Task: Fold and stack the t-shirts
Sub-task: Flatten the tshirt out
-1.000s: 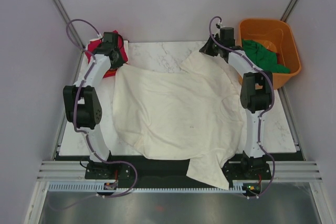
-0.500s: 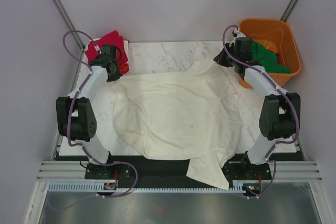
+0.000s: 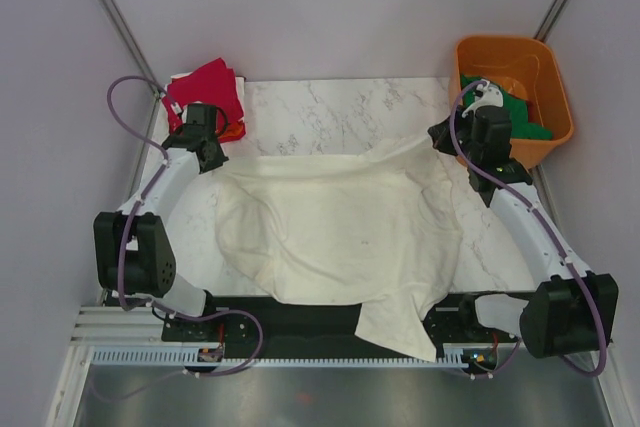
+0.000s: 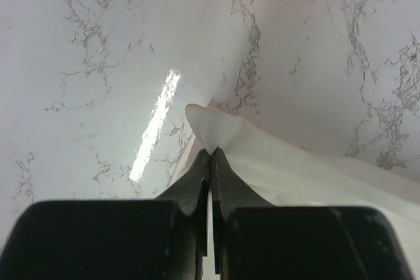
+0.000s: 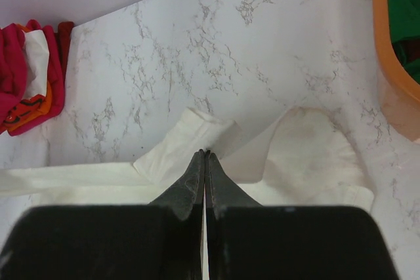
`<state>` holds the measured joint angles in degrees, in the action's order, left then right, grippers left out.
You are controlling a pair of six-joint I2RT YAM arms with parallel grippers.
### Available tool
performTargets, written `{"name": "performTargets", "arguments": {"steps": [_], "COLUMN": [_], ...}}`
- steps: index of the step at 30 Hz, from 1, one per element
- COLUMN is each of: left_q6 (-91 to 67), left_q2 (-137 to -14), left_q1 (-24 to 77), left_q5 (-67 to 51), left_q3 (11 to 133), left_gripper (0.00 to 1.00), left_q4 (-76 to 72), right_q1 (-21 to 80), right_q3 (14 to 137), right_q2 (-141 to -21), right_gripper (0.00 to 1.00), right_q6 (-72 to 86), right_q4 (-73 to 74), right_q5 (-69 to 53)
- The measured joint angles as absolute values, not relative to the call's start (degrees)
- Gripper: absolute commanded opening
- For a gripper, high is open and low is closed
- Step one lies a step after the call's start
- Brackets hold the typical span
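Observation:
The large cream-white t-shirt [image 3: 340, 232] lies spread over the marble table, one part hanging over the near edge. My left gripper [image 3: 212, 160] is shut on its far left edge [image 4: 213, 132]. My right gripper [image 3: 440, 137] is shut on its far right edge [image 5: 197, 139]. Both hold the far edge pulled toward the near side. The crimson red shirt [image 3: 205, 87] lies folded at the far left corner, with an orange-red shirt [image 5: 26, 113] under it. The dark green shirt [image 3: 510, 112] lies in the orange tub [image 3: 555, 87].
The orange tub stands on the table's far right corner. The purple enclosure walls stand close on three sides. Bare marble [image 3: 330, 112] shows along the far edge between the red pile and the tub.
Both grippers have drawn the cream-white shirt's far edge toward the near side and outward. The left gripper has moved a little away from the red pile; the right arm has swung out to the right.

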<state>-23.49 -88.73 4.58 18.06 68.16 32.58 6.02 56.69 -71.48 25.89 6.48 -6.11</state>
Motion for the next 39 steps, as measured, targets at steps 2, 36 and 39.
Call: {"name": "performTargets", "arguments": {"steps": [2,36,39], "left_q6": [-23.7,-12.3,-10.6], "left_q2": [-87.6,-45.1,-39.3], "left_q1": [4.6,4.6,4.6], "left_q5": [18.0,5.7,3.3], "left_q3": [67.4,79.1,81.8], "left_gripper": [0.02,0.02,0.02], "left_q4": [32.5,23.4,23.5], "right_q1": [6.0,6.2,6.2], "right_q3": [56.0,95.6,98.8], "right_q2": [-69.6,-54.0,-50.2], "right_gripper": [0.00,0.00,0.00], "right_q6": [25.9,18.7,18.2], "right_q4": [6.5,10.5,13.4], "right_q5": [-6.0,-10.4,-10.3]}}
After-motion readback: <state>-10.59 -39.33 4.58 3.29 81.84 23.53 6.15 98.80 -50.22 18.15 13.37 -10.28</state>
